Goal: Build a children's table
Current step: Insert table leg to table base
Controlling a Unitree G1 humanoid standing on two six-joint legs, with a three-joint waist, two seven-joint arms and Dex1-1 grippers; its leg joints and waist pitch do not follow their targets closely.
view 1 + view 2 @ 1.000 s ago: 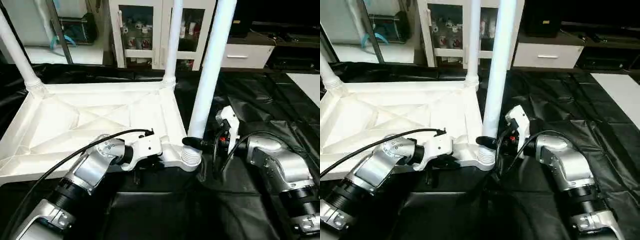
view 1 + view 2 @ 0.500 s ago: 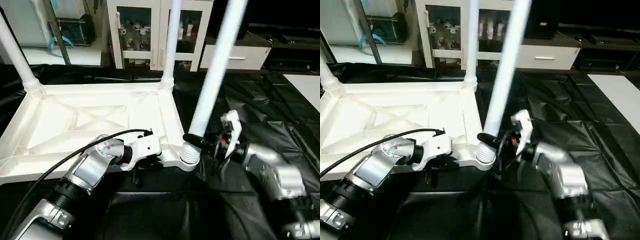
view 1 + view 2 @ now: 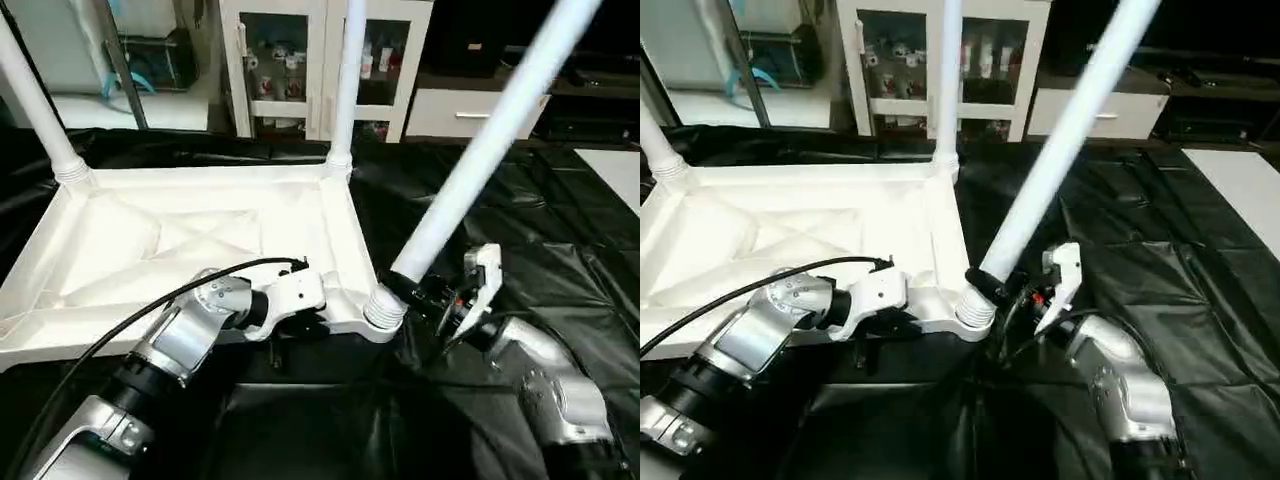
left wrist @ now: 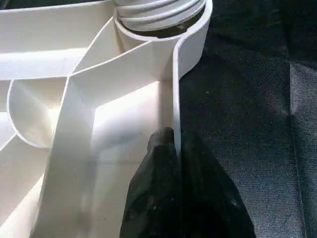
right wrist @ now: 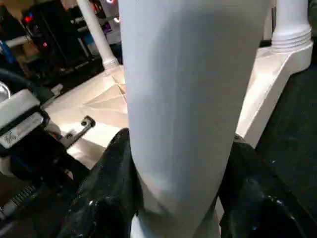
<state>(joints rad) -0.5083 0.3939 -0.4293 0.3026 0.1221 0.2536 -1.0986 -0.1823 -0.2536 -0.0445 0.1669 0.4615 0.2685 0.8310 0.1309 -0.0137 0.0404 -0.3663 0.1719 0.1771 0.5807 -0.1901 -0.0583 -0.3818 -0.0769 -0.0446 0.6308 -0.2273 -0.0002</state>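
Top: the white top point(image 3: 200, 240) lies underside up on a black sheet point(image 3: 560, 230), its ribbed X-bracing facing the camera.
Standing legs: one leg point(image 3: 345, 85) rises upright from the far right corner socket, another point(image 3: 35, 110) from the far left corner.
Third leg: a leg point(image 3: 490, 140) leans steeply away to the right, its lower end at the near right corner socket point(image 3: 383, 308).
Right gripper: the right gripper point(image 3: 420, 290) has its fingers point(image 5: 106, 183) half apart, clasping the leaning leg just above the socket.
Left gripper: the left gripper point(image 4: 176, 148) has its fingers point(image 4: 158, 168) pinched nearly closed on the top's thin near rim, beside that socket.
Backdrop: a white glass-fronted cabinet point(image 3: 290, 60) stands behind the sheet.
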